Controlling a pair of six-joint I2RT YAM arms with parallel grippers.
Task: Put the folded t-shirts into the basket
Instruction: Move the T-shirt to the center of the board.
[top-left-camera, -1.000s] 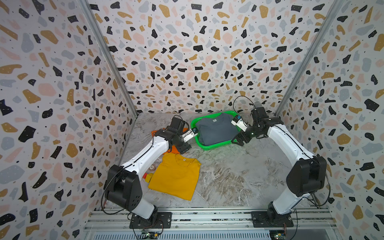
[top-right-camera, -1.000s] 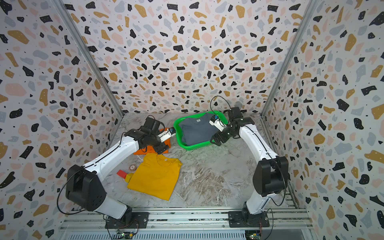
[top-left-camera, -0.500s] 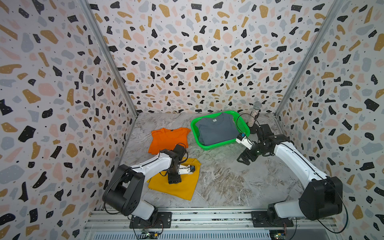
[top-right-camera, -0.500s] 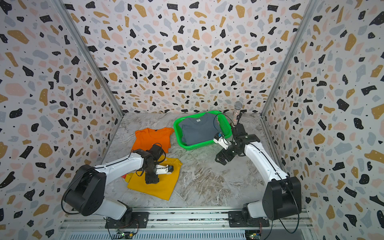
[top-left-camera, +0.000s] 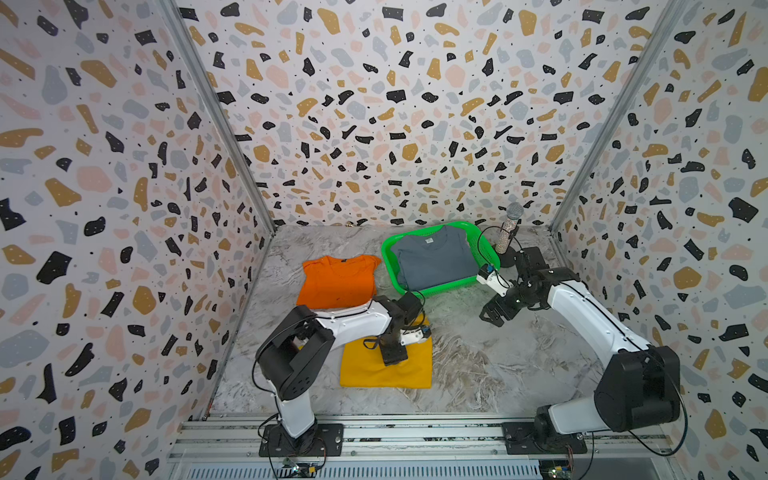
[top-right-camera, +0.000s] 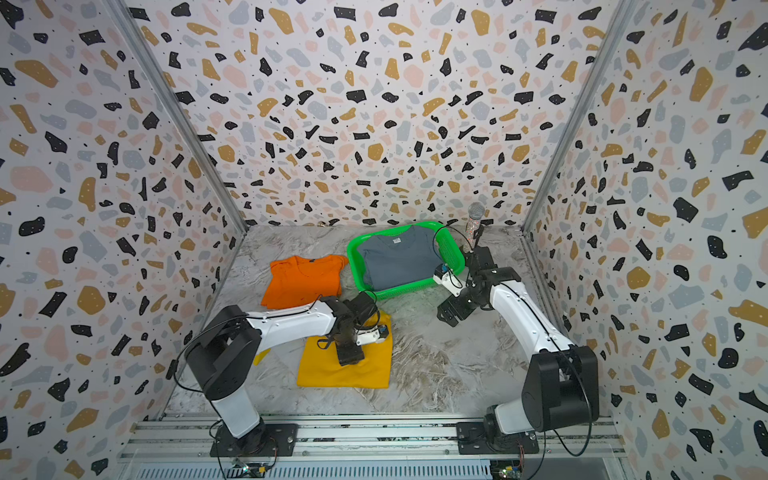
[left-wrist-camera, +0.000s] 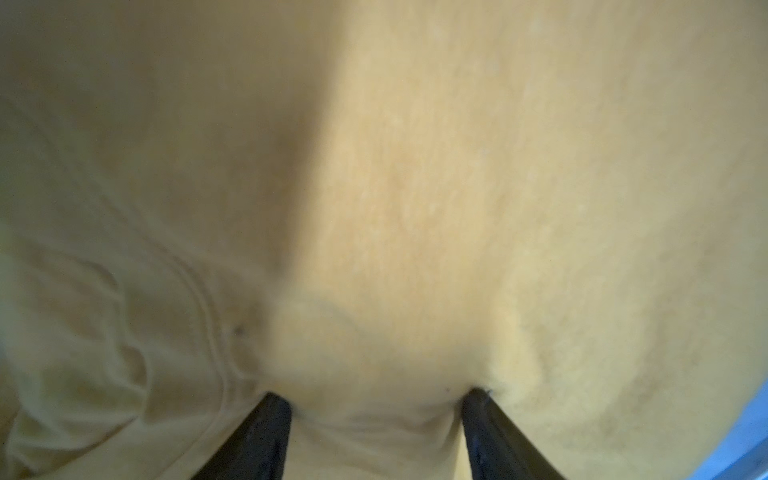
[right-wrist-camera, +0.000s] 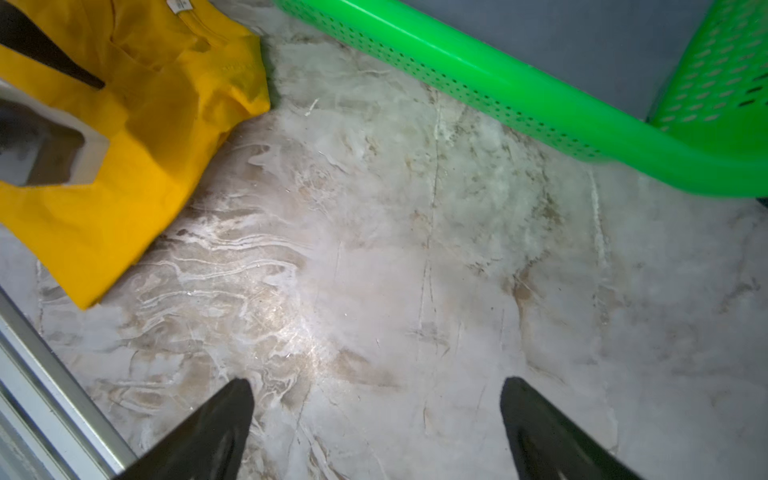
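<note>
**Fig.** Left fingers (left-wrist-camera: 257, 432), part-spread, press down astride a ridge of the mustard yellow t-shirt (top-left-camera: 386, 374), lower centre in a top view. The basket (top-left-camera: 436, 288) lies up-right of it. Right fingers (right-wrist-camera: 208, 424), spread wide, hold nothing.

A grey, marble-patterned tabletop (top-left-camera: 478, 374) is stretching out in front of me, pale swirls and brownish streaks running across it. Several things are resting directly on it. Towards the back on my left, an orange t-shirt (top-left-camera: 336, 282) is lying flat and folded. Nearer to me, a yellow t-shirt (top-left-camera: 374, 370) is lying folded into a rectangle; I cannot tell whether the two are touching. At the back, towards my right, a green basket (top-left-camera: 390, 268) is sitting just beside the orange t-shirt. By the basket's far right corner, a microphone (top-left-camera: 508, 237) is standing upright on a dark round base.
</note>
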